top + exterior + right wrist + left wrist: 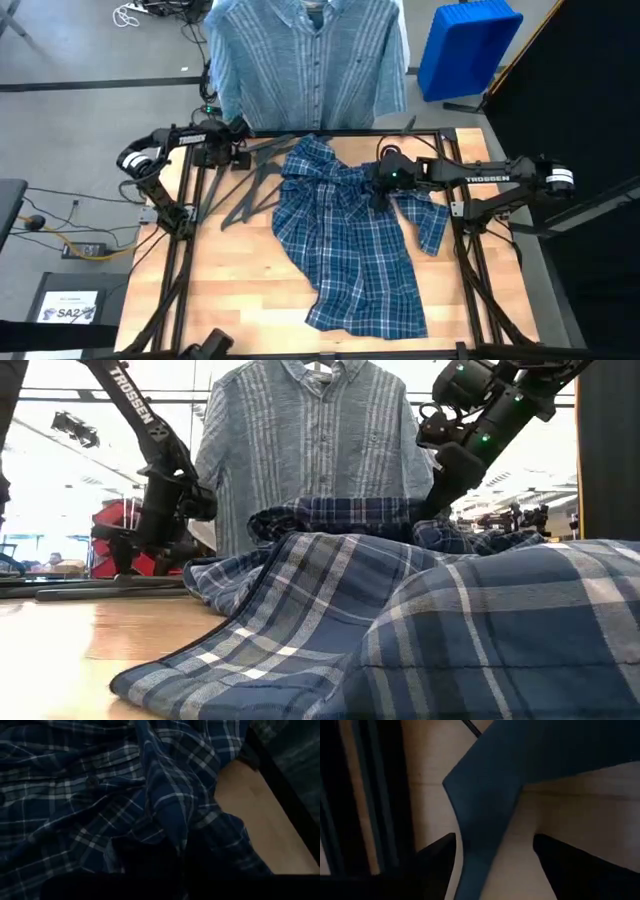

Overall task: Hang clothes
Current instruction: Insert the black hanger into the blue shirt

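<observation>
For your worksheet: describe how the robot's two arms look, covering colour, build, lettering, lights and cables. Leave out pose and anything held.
Both arms are black, built of slim tubular links with bulkier joint housings. The right arm carries white TROSSEN lettering along its link, a white band near its outer end and a small green light by the wrist. The left arm has white lettering too and a white-ringed joint. Thin black cables run along both. Each ends in dark jaws.

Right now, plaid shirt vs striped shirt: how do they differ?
The plaid shirt lies crumpled on the table; the striped shirt hangs spread out beyond the far edge. The plaid shirt is dark blue with a check pattern; the striped shirt is pale blue-grey with vertical stripes. The right gripper is down on the plaid shirt; nothing touches the striped shirt. Both are collared button-ups.
</observation>
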`<act>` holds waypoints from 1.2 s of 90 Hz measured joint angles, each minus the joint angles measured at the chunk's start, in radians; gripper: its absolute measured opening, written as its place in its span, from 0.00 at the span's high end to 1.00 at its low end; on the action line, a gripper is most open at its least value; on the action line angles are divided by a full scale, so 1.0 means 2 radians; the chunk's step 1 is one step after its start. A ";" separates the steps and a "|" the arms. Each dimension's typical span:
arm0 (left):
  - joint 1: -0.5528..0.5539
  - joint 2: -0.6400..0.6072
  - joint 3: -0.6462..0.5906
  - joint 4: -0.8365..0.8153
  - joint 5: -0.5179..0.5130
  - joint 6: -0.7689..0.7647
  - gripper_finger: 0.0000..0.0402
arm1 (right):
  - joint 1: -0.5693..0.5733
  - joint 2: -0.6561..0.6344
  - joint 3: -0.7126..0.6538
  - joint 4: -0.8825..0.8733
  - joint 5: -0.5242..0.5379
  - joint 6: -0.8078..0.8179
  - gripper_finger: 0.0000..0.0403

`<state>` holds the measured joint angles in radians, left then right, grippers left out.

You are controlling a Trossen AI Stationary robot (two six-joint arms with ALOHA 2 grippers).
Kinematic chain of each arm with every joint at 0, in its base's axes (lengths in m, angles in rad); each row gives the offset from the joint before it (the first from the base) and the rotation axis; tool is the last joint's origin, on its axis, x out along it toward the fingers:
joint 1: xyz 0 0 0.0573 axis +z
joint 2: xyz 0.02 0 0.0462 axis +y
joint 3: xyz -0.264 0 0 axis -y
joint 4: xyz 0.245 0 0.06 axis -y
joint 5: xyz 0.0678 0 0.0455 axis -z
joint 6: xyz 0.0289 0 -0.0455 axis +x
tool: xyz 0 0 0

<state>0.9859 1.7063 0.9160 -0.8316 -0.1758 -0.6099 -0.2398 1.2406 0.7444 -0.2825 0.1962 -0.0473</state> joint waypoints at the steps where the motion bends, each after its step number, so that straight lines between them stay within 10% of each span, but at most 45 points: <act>1: 0.000 0.001 0.001 0.000 0.003 0.000 0.36 | 0.000 0.000 0.000 0.000 -0.001 0.000 1.00; 72: -0.013 0.003 0.019 0.014 0.038 0.127 0.79 | 0.003 -0.012 0.000 0.006 -0.013 0.006 1.00; 108: -0.111 -0.042 0.029 0.001 -0.105 0.098 0.82 | -0.007 -0.158 0.000 -0.093 0.044 0.069 1.00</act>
<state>0.7636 1.6230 0.9745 -0.8291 -0.3860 -0.4146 -0.2533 0.9242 0.7444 -0.4691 0.2848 0.0913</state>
